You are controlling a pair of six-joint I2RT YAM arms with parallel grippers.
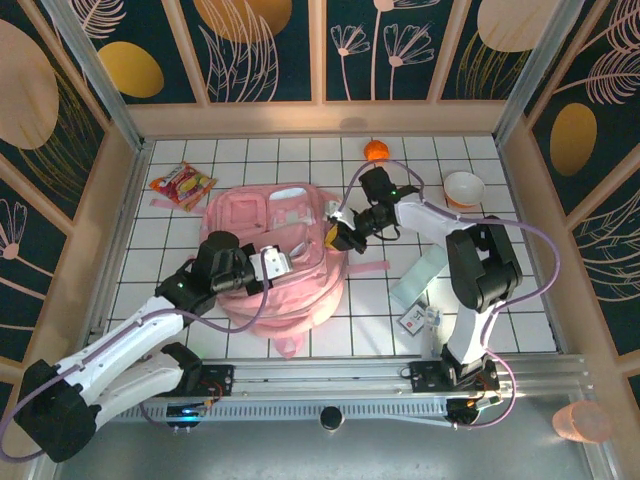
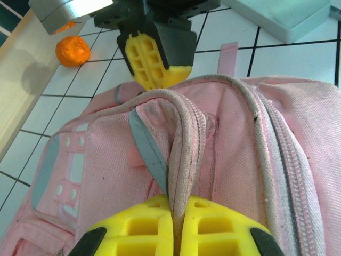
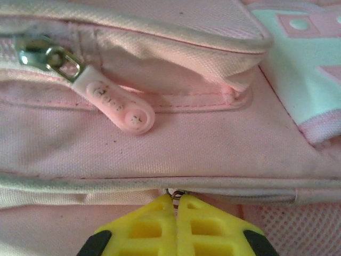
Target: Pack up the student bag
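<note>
**Zip pinched, ready to draw open**

My right gripper (image 3: pixel 175 200) is closed to nothing, and the small metal zip pull (image 3: pixel 175 193) sits nipped right at the tips of the yellow fingers. It belongs to the long zip line running across the student bag (image 1: pixel 300 290) just above my pads. A second slider with a pink rubber zip tab (image 3: pixel 121 105) lies loose at 11 o'clock from my tips; I am not touching it.

My left gripper (image 2: pixel 178 208) is clamped just as tight on a raised fold of the bag's pale piped zip edge. Across the bag at its 12 o'clock, my other jaws meet the same ridge.

The bag lies flat mid-table (image 1: pixel 370 300), pockets up, between my two arms. An orange ball (image 1: pixel 376 151) sits well apart at its 1 o'clock, a snack packet (image 1: pixel 182 186) at 10 o'clock and a bowl (image 1: pixel 464 176) at 2 o'clock.

I judge this to be the opening step: nothing is packed yet. Next, the right should draw the pull along its track while the left holds the edge taut. A thin pull could slip, so a steady, in-line tug is needed.
</note>
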